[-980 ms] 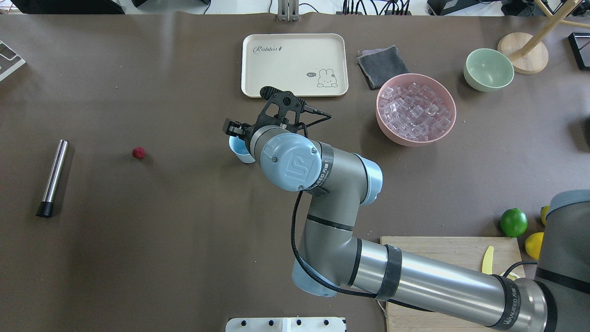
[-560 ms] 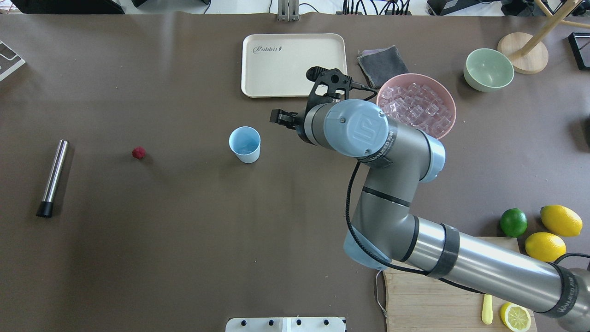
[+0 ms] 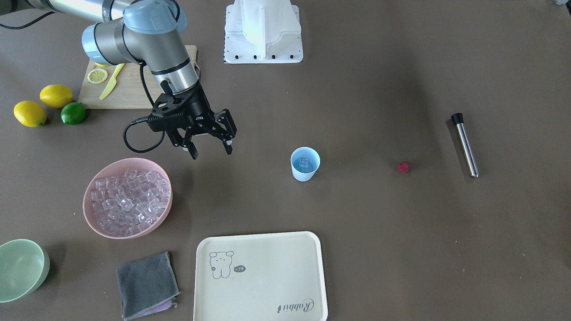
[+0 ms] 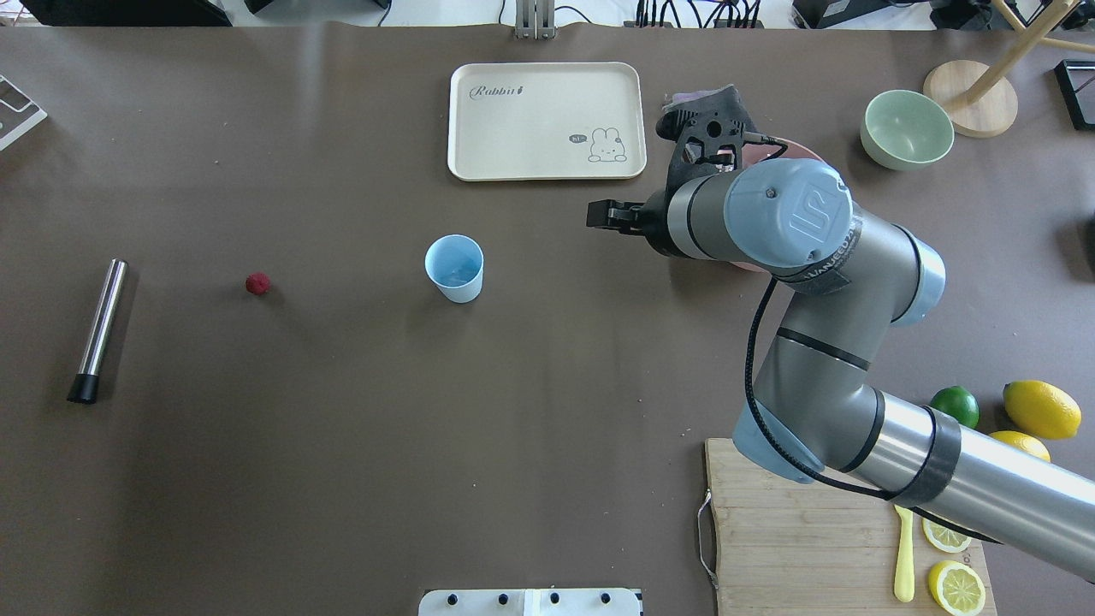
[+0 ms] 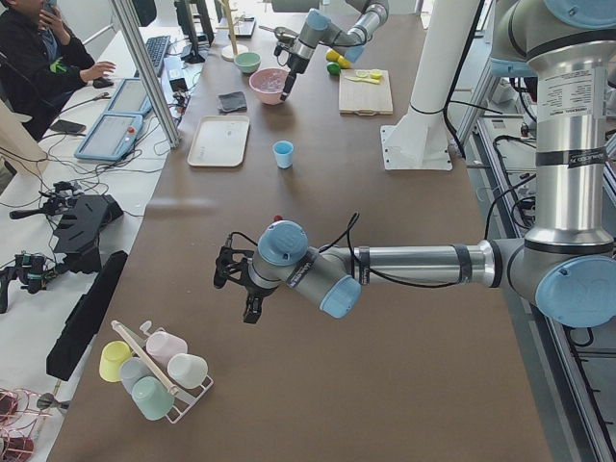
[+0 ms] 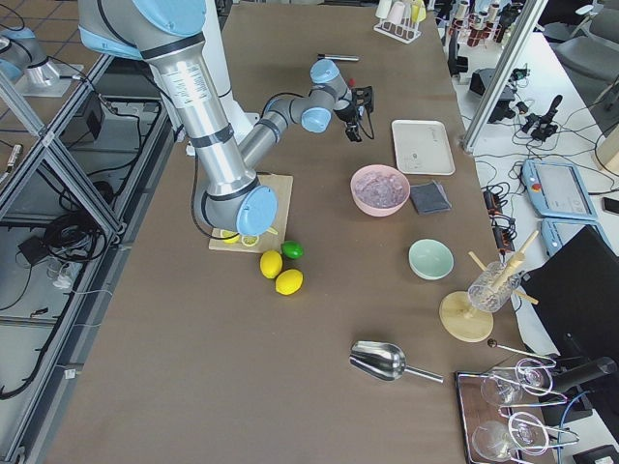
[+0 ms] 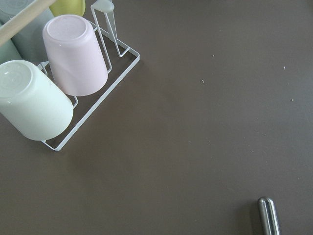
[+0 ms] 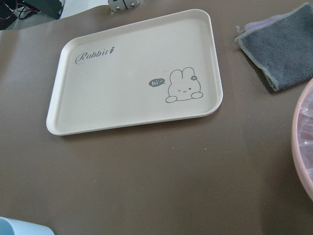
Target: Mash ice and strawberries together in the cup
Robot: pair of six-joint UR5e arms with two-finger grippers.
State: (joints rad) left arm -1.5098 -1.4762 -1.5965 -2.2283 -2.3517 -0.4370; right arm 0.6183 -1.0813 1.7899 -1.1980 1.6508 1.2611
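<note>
The light blue cup (image 3: pixel 305 166) stands upright mid-table, also in the overhead view (image 4: pixel 455 267), with a clear ice cube (image 3: pixel 304 162) inside. More ice (image 3: pixel 127 198) fills the pink bowl (image 3: pixel 157 222). The dark red strawberry (image 3: pixel 403 167) lies alone on the table (image 4: pixel 257 283), apart from the cup. My right gripper (image 3: pixel 212 152) is open and empty, hanging above the table between the cup and the pink bowl (image 4: pixel 612 216). My left gripper (image 5: pixel 238 281) shows only in the exterior left view; it is open.
A steel muddler (image 3: pixel 465 145) lies beyond the strawberry. A cream tray (image 3: pixel 261 276), grey cloth (image 3: pixel 147 285) and pale green bowl (image 3: pixel 20 269) sit on the far side. A cutting board (image 4: pixel 796 530), lemons (image 4: pixel 1039 409) and lime (image 4: pixel 954 402) are near my right base. A cup rack (image 7: pixel 63 83) is below my left wrist.
My right arm has swung away from the cup to the right, to beside the pink bowl, and now covers most of that bowl from above. The cup, strawberry and muddler have not moved.
</note>
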